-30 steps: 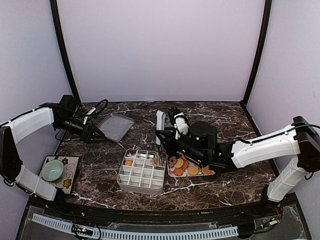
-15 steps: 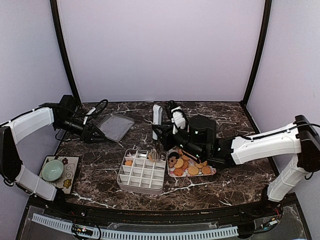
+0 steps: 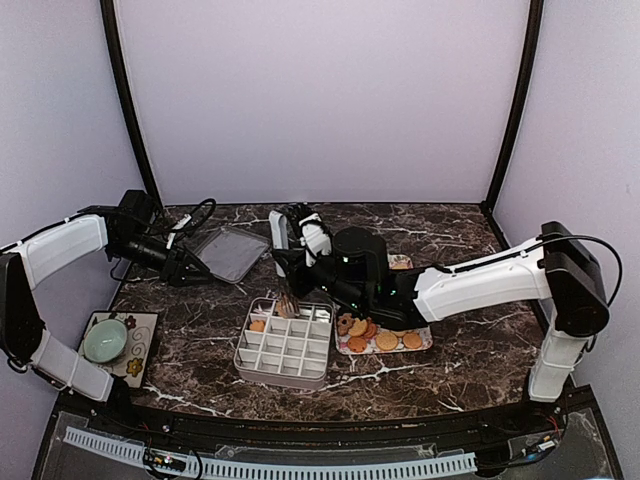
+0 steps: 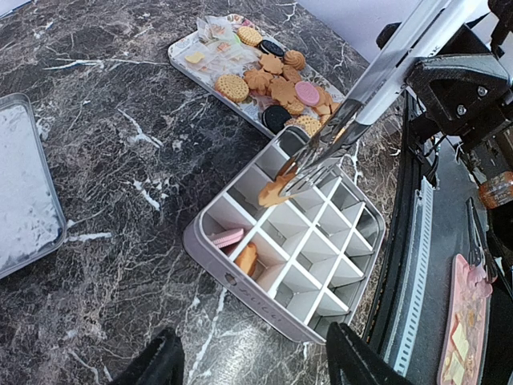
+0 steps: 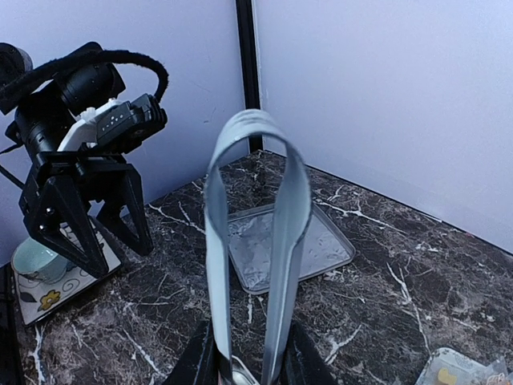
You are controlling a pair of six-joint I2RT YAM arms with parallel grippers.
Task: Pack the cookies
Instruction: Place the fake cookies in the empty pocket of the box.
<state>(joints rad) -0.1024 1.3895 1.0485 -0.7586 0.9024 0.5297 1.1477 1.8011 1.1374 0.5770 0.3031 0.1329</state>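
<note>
Right gripper (image 5: pixel 250 357) clamps the tongs (image 4: pixel 377 88), which pinch one cookie (image 4: pixel 272 192) above a box (image 4: pixel 255 301) holding two.

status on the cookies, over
Left gripper open, empty. Right gripper shut on tongs, cookie pinched over divided box. Pink one, brown one in cells. Nothing blocking.

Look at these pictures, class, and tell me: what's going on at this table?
The right gripper holds a pair of tongs, and the tongs pinch a golden cookie just above a compartment of the divided box. A pink one and a brown one already lie in neighbouring compartments. Most cookies are on the patterned tray beside it. The left gripper hangs open by a metal tray, holding nothing.
</note>
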